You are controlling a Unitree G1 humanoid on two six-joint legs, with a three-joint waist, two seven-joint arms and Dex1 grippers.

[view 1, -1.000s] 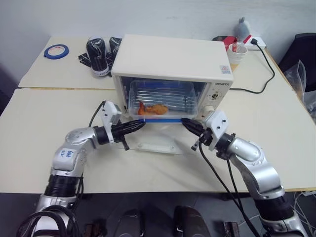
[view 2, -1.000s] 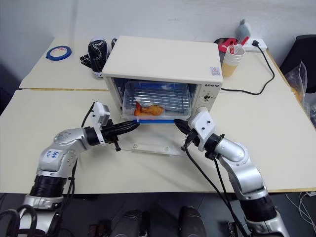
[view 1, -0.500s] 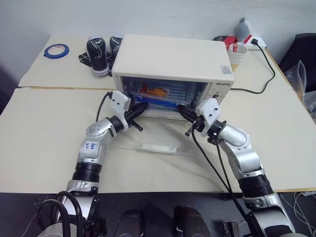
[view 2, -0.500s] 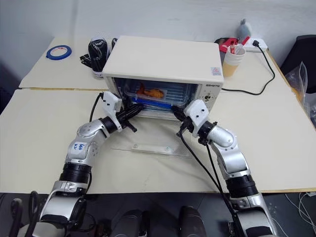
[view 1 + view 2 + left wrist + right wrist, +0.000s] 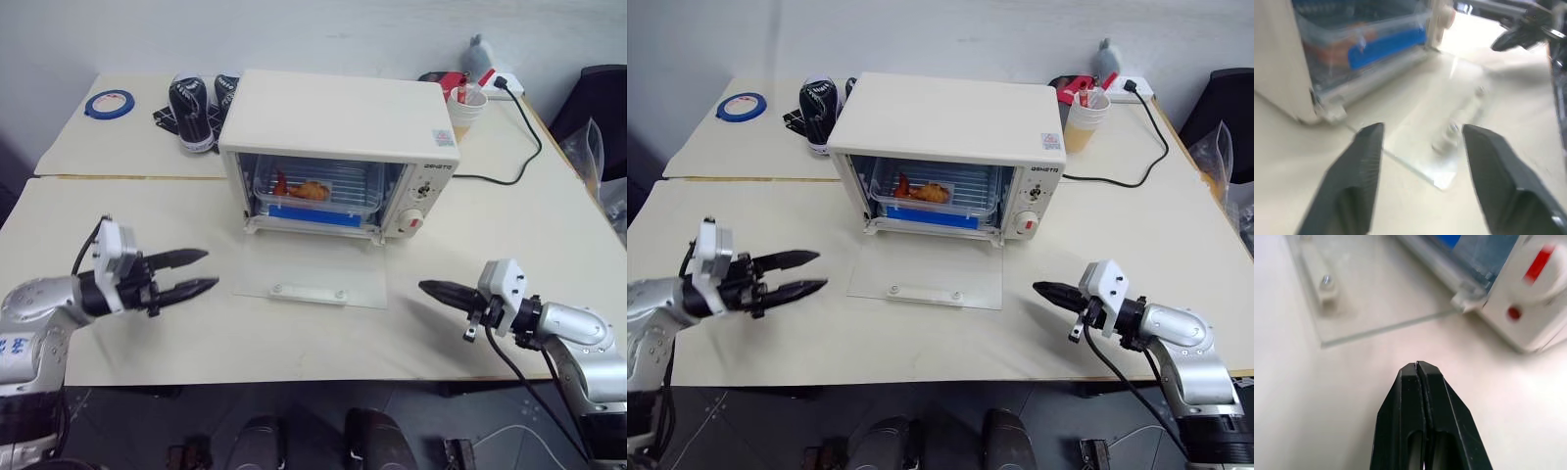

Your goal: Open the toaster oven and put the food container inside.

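The cream-white toaster oven (image 5: pixel 338 117) stands at the middle of the table with its glass door (image 5: pixel 312 269) lying flat on the table in front of it, white handle (image 5: pixel 309 291) toward me. The food container (image 5: pixel 318 191), clear with a blue clip and orange food, rests on the rack inside. My left gripper (image 5: pixel 210 269) hovers open and empty over the table, left of the door. My right gripper (image 5: pixel 423 286) is shut and empty to the right of the door, pointing toward it. The right wrist view has the shut fingertips (image 5: pixel 1418 366) near the door's corner.
Behind the oven lie a blue tape roll (image 5: pixel 106 102), a pair of black shoes (image 5: pixel 196 108), a paper cup (image 5: pixel 468 106) and a black power cable (image 5: pixel 524 137). A seam (image 5: pixel 118 176) runs between the two tables. A clear bag (image 5: pixel 598 108) sits at the far right.
Both arms have drawn back from the oven's mouth and apart, left arm to the left, right arm to the right. The left gripper has opened. The container now sits deeper inside the oven.
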